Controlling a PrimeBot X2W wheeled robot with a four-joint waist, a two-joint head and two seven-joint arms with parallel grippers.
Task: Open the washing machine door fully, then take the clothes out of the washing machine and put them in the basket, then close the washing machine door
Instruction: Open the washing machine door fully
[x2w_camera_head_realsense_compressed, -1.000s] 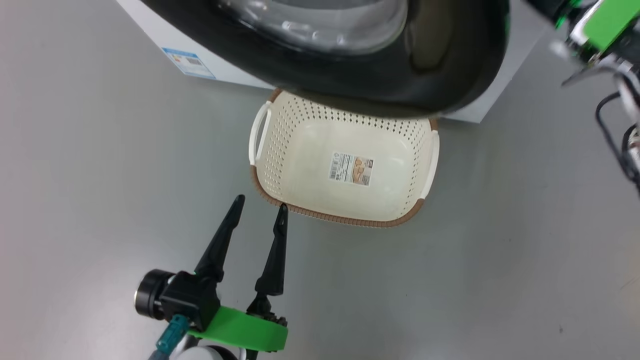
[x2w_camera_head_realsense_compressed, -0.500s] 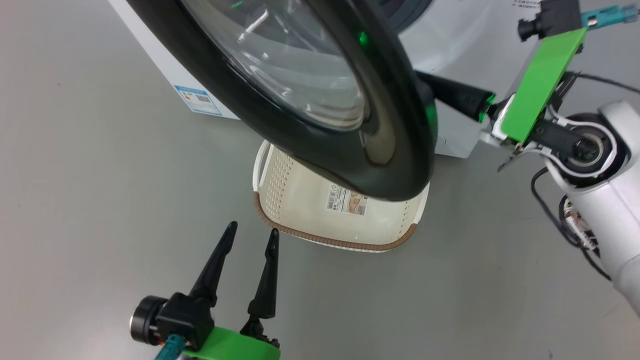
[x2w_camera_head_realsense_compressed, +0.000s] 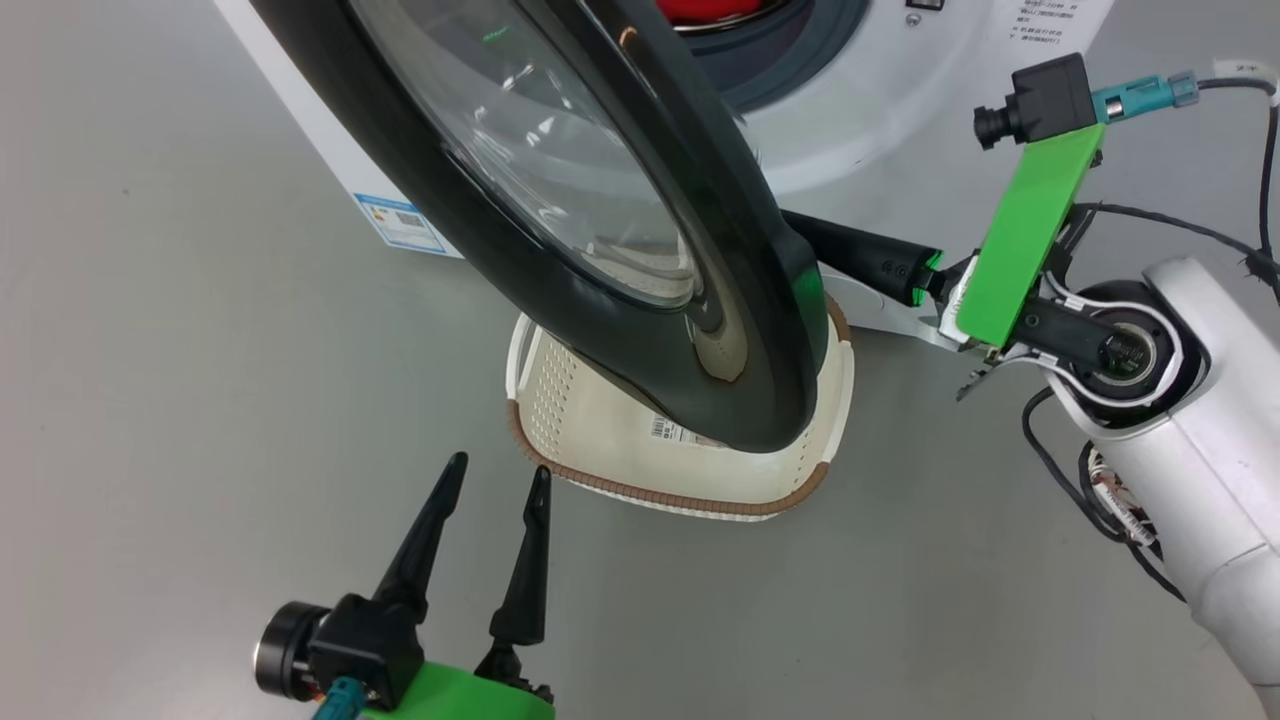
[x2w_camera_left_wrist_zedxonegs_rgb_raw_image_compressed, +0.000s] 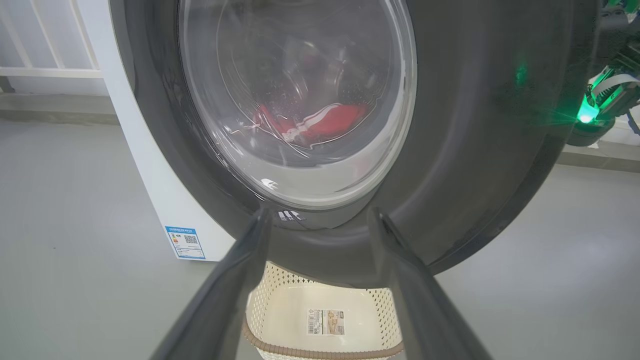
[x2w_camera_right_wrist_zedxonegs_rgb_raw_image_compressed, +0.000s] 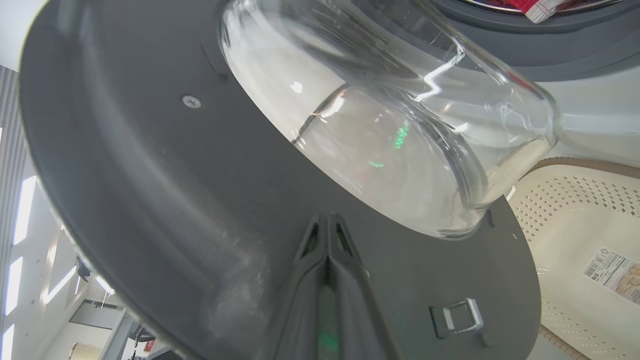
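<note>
Washing machine door (x2w_camera_head_realsense_compressed: 560, 180) part open, right gripper (x2w_camera_right_wrist_zedxonegs_rgb_raw_image_compressed: 328, 218) behind it

Right gripper's fingers pressed together, nothing between them, tips at door's dark inner frame just below the glass bowl. Left gripper (x2w_camera_head_realsense_compressed: 498, 466) spread wide, empty, above the floor, near the basket (x2w_camera_head_realsense_compressed: 660, 497) front-left corner. Basket sits on the floor under the door's lower edge, in front of washing machine (x2w_camera_head_realsense_compressed: 900, 110). Red clothes (x2w_camera_left_wrist_zedxonegs_rgb_raw_image_compressed: 320, 122) in drum, beyond the door, well apart from both grippers

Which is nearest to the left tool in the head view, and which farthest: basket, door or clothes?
1. Basket: low, just ahead of the left tool.
2. Door: open, hanging over the basket.
3. Clothes: farthest, back inside the washer.
</note>
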